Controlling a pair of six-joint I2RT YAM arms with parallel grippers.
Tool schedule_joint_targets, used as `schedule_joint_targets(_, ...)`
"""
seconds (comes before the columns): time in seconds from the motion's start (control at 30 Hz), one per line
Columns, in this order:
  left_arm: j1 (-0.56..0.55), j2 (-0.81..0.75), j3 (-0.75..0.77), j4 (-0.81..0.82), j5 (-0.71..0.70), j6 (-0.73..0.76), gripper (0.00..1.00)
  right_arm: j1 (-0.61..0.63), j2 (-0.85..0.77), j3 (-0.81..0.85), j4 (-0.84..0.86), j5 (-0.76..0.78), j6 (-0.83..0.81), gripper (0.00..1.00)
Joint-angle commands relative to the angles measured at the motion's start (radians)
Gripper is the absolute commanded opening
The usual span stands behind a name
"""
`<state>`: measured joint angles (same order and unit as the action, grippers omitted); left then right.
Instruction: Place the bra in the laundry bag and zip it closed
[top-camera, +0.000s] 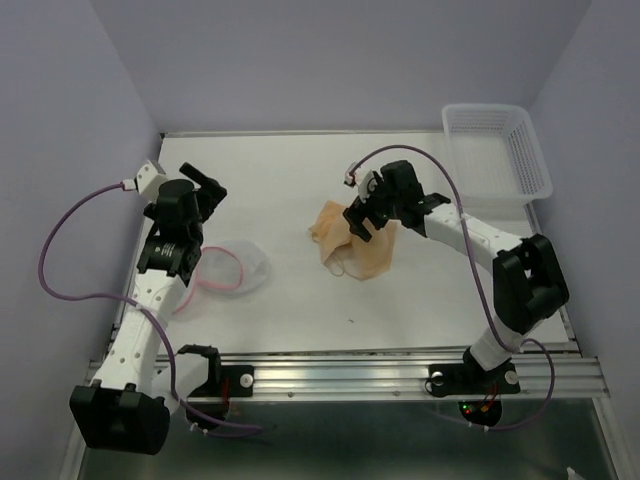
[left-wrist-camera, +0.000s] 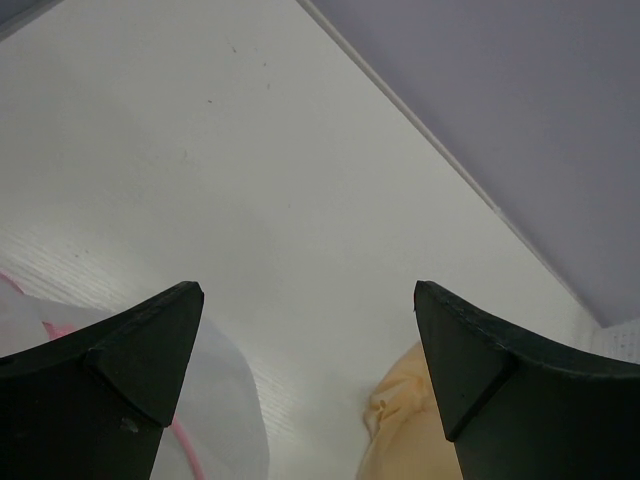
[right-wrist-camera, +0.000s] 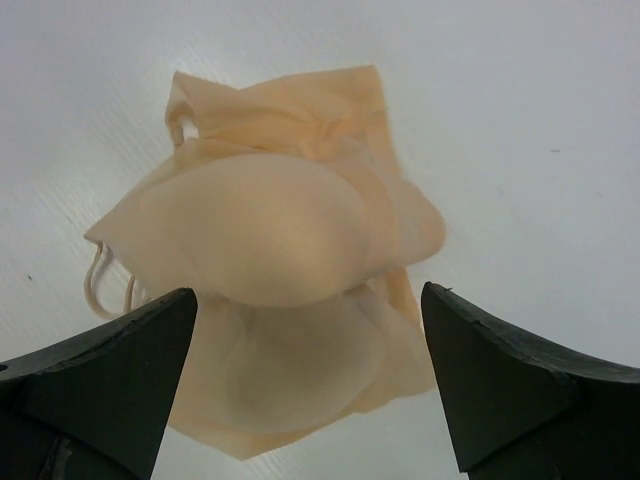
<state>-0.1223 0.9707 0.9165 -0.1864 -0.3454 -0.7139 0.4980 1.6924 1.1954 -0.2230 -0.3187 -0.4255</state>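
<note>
The bra (top-camera: 352, 245) lies crumpled on the white table (top-camera: 270, 180) near its middle, beige cups uppermost in the right wrist view, a thin strap looped out at one side; the right gripper (top-camera: 365, 215) hangs directly over it, jaws spread wide with the padded cups showing between the two dark fingers (right-wrist-camera: 110, 370); whether they touch the fabric cannot be told. The laundry bag (top-camera: 237, 266) rests flat on the table to the left, well apart from the bra, its pink zipper rim curving along the near side; the left arm crosses over its left edge in the top view. The left gripper (top-camera: 207, 190) hovers beyond the bag, fingers wide and empty. A white lattice basket (top-camera: 497, 150) sits in the far right corner, well apart from both.
</note>
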Motion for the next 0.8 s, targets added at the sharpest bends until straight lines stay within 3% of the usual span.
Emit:
schedule_joint_targets(0.0, -0.046, 0.02, 0.002, 0.076, 0.129, 0.088, 0.99, -0.001, -0.114, -0.006, 0.051, 0.157, 0.179, 1.0)
schedule_joint_targets(0.2, -0.163, 0.157, 0.064, 0.128, 0.198, 0.148, 0.99, -0.001, -0.267, -0.095, 0.047, 0.325, 0.485, 1.0)
schedule_joint_targets(0.33, -0.209, 0.23, 0.1, 0.177, 0.249, 0.169, 0.99, -0.07, -0.306, -0.169, -0.042, 0.441, 0.7, 1.0)
schedule_joint_targets(0.5, -0.246, 0.359, 0.09, 0.312, 0.452, 0.13, 0.99, -0.088, -0.313, -0.27, -0.087, 0.506, 0.732, 1.0)
schedule_joint_targets(0.57, -0.272, 0.414, 0.116, 0.324, 0.464, 0.131, 0.98, -0.088, -0.301, -0.29, -0.084, 0.523, 0.734, 1.0)
schedule_joint_targets(0.73, -0.321, 0.583, 0.18, 0.327, 0.5, 0.137, 0.6, -0.088, -0.218, -0.296, -0.053, 0.511, 0.703, 1.0)
schedule_joint_targets(0.77, -0.333, 0.606, 0.202, 0.335, 0.5, 0.131, 0.45, -0.088, -0.195, -0.296, -0.02, 0.492, 0.694, 1.0)
